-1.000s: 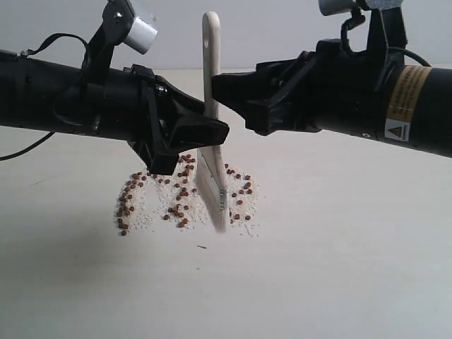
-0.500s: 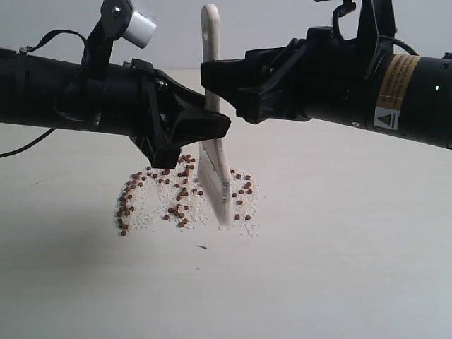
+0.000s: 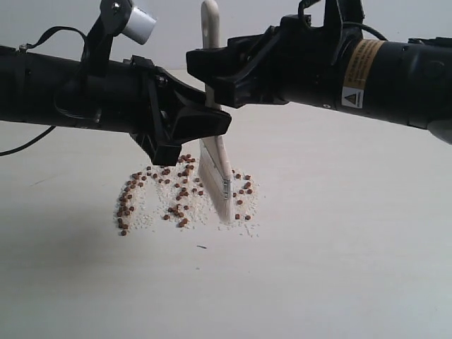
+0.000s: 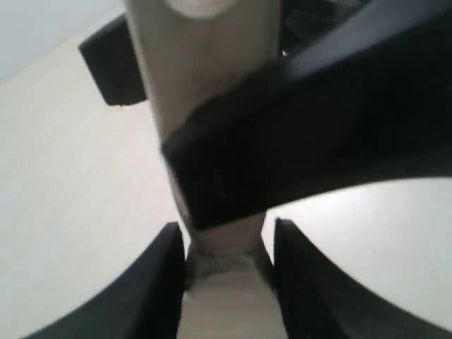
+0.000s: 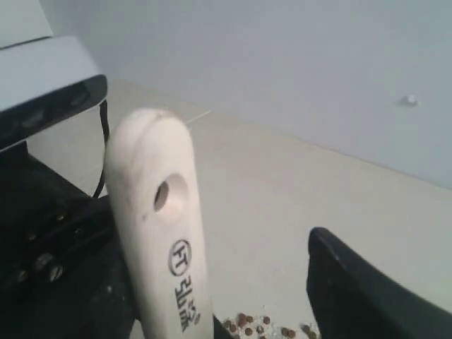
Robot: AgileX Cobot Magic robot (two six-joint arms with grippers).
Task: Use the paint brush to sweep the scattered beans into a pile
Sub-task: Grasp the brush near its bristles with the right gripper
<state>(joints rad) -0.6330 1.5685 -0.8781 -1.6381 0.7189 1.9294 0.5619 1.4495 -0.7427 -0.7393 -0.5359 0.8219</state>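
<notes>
The paint brush (image 3: 212,152) stands nearly upright, its off-white bristles (image 3: 224,205) held in the air above the table. The reddish-brown beans lie scattered with white grains in a loose patch. My left gripper (image 3: 212,131) reaches in from the left and is shut on the brush low on its handle; the wrist view shows the brush (image 4: 205,70) wedged between its jaws (image 4: 226,275). My right gripper (image 3: 205,74) comes from the right and stands open, straddling the upper handle (image 5: 159,233). One finger (image 5: 360,296) stays well off the wood. A few beans (image 5: 254,328) show below.
The pale table (image 3: 339,268) runs wide to the right and front of the bean patch. A small dark speck (image 3: 202,246) lies just in front of the patch. The left arm's white-capped camera mount (image 3: 134,28) rises above that arm.
My right gripper has travelled left and slightly up until its open jaws flank the upper handle. The left gripper and the brush have hardly moved.
</notes>
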